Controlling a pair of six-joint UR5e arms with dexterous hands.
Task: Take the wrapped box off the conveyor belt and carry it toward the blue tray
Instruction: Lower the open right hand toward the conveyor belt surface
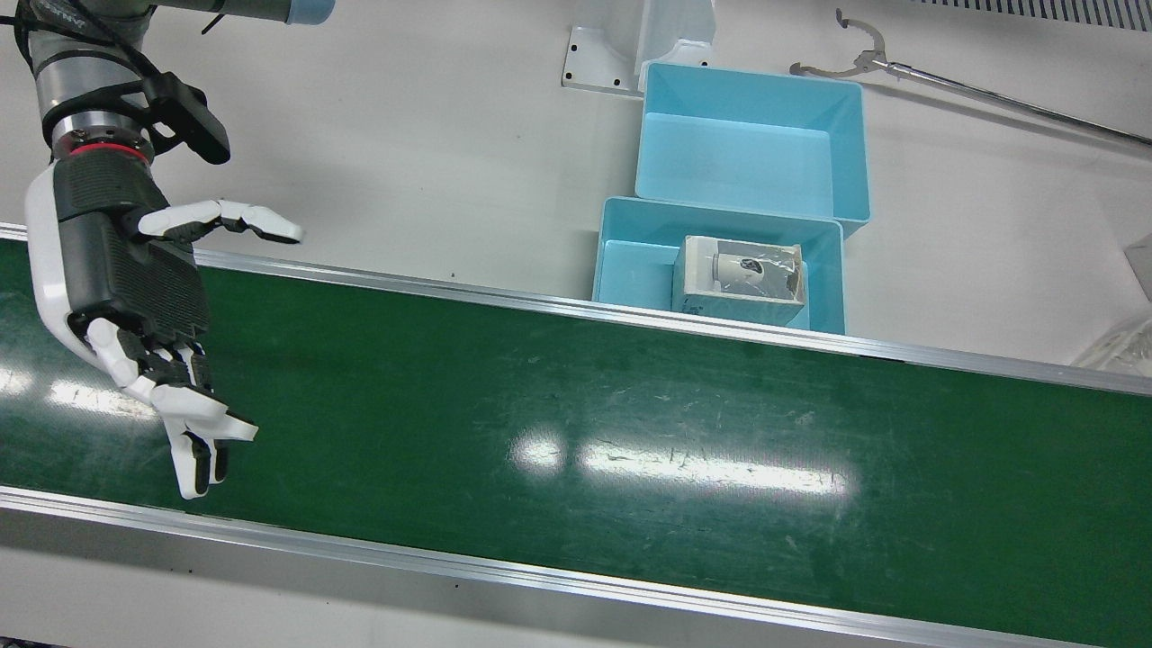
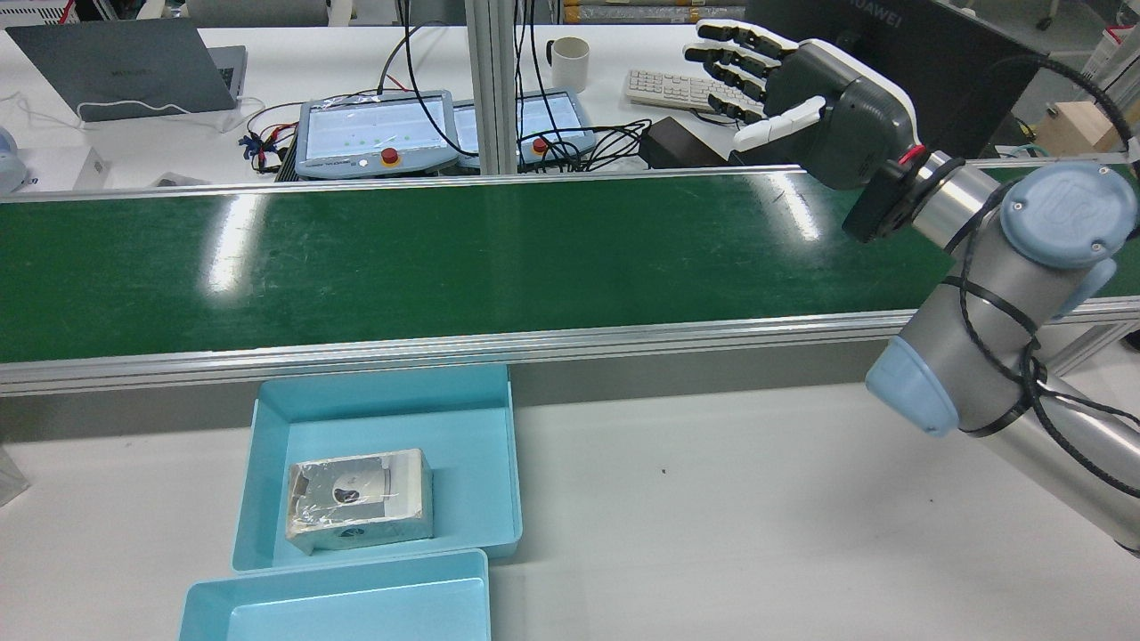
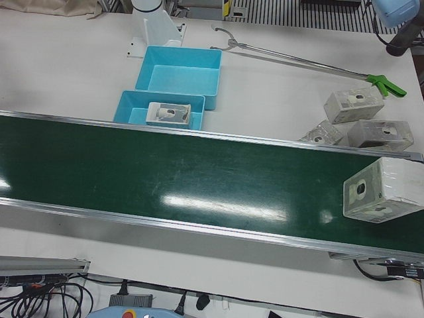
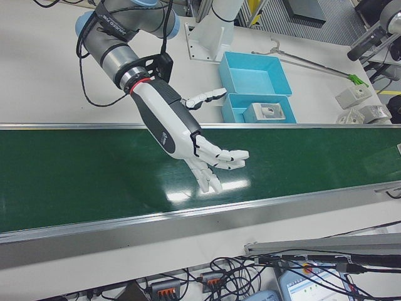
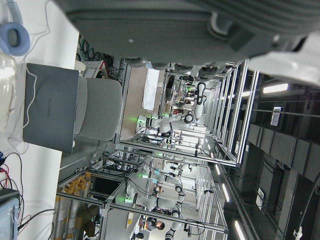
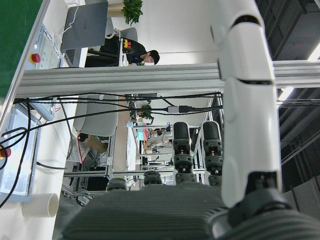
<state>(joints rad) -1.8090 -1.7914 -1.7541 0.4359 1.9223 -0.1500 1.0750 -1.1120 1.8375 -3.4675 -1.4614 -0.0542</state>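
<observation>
A wrapped box (image 3: 381,189) in clear film lies on the green conveyor belt (image 3: 165,179) at its far right end in the left-front view, with no hand near it. My right hand (image 1: 126,270) hovers open over the other end of the belt (image 1: 630,405), fingers spread and empty; it also shows as the right hand (image 2: 819,98) and the right hand (image 4: 182,125). Another wrapped box (image 1: 740,279) rests inside the nearer blue tray (image 1: 621,261) beside the belt. Of my left hand (image 5: 175,25) only the palm shows, and its fingers are hidden.
A second, bare blue tray (image 1: 747,135) stands behind the first. Three more wrapped boxes (image 3: 354,105) lie on the white table past the belt, near a long grabber tool (image 3: 298,61). Control pendants (image 2: 374,133) and cables sit beyond the belt's far rail.
</observation>
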